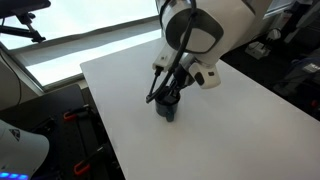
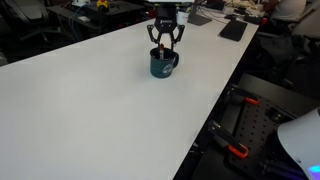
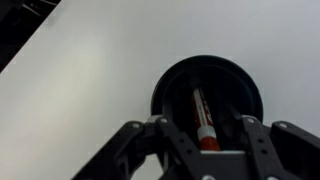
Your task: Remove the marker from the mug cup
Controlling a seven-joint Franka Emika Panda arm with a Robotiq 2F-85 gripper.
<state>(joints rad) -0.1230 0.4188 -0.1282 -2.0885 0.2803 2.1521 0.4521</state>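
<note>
The dark mug cup [image 3: 172,88] stands upright on the white table [image 2: 90,110], seen from above in the wrist view. The marker [image 3: 202,120], reddish-orange with a white label band, leans inside it. My gripper [image 3: 203,130] is open directly over the mug's mouth, one finger on each side of the marker and neither touching it. In both exterior views the gripper [image 1: 167,92] [image 2: 165,44] hangs just above the mug [image 1: 168,108] [image 2: 162,66], fingers spread at its rim. The marker is hard to make out in the first of them.
The white table [image 1: 240,120] spreads wide around the mug. Dark equipment and clutter [image 2: 232,28] sit along its far edge. A black pegboard with red clamps [image 2: 240,150] lies beyond the table's side edge.
</note>
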